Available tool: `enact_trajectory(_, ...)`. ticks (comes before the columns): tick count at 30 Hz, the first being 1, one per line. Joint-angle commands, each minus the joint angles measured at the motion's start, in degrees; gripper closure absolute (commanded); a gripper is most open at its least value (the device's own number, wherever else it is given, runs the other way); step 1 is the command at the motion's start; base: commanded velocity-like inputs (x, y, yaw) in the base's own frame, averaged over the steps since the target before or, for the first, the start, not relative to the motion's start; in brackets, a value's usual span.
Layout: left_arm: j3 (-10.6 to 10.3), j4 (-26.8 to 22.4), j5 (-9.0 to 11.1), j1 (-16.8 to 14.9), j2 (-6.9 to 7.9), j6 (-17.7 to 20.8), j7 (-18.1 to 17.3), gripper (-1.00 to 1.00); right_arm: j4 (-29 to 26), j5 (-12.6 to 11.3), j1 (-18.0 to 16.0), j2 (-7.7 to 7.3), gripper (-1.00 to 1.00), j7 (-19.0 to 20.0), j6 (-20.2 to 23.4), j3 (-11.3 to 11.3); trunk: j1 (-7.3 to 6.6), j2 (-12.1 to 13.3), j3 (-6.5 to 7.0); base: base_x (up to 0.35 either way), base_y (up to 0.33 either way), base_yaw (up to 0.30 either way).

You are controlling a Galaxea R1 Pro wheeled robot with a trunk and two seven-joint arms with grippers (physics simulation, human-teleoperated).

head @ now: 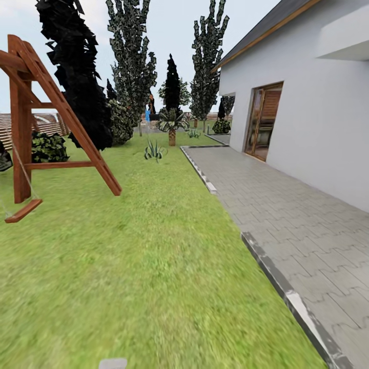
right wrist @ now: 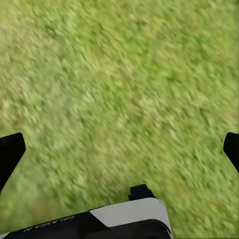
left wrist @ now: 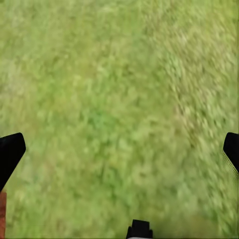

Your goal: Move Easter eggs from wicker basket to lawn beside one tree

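1. Head view: the wide, bright green mottled lawn runs forward beside a grey paved terrace edged with a pale stone kerb. A red-brown wooden swing frame stands on the grass to the left, and a white-walled house with a wood-framed glass door rises on the right. Far ahead stand tall trees with pale slender trunks and grey-green mottled crowns, a black-leaved tree and a small palm with a scaly brown trunk. No basket or eggs can be made out here.

2. Left wrist view: the left gripper has its two black fingertips spread wide, holding nothing; only blurred grass lies between and beyond them.

3. Right wrist view: the right gripper likewise stands wide apart and empty, black fingertips at either side, with bare blurred grass beneath it.
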Motion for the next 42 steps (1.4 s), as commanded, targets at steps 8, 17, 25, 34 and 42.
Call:
enact_trajectory(8, 0.00, 0.05, -0.01, -0.05, -0.02, -0.20, 0.19, -1.00, 0.04, -0.57, -0.05, 0.02, -1.00, -0.13, -0.33, 0.03, 0.07, -0.12, -0.13, 0.323, -0.072, 0.000)
enact_trajectory(17, 0.00, 0.05, -0.01, -0.05, -0.02, -0.20, 0.19, -1.00, 0.04, -0.57, -0.05, 0.02, -1.00, -0.13, -0.34, 0.03, 0.07, -0.12, -0.13, 0.323, -0.073, 0.000)
enact_trajectory(25, 0.00, 0.05, -0.01, -0.05, 0.06, -0.20, 0.19, -1.00, 0.04, -0.57, -0.07, 0.02, -1.00, -0.15, -0.33, 0.03, 0.07, -0.12, -0.13, 0.323, -0.073, 0.000)
enact_trajectory(34, 0.00, 0.05, -0.01, -0.05, 0.07, -0.21, 0.19, -1.00, 0.04, -0.55, -0.05, 0.01, -1.00, -0.13, -0.34, 0.03, 0.07, -0.12, -0.13, 0.323, -0.073, 0.000)
enact_trajectory(42, 0.00, 0.05, -0.01, -0.05, 0.22, -0.20, 0.19, -1.00, 0.04, -0.57, -0.05, 0.02, -1.00, -0.16, -0.34, 0.03, 0.07, -0.12, -0.13, 0.323, -0.069, 0.000)
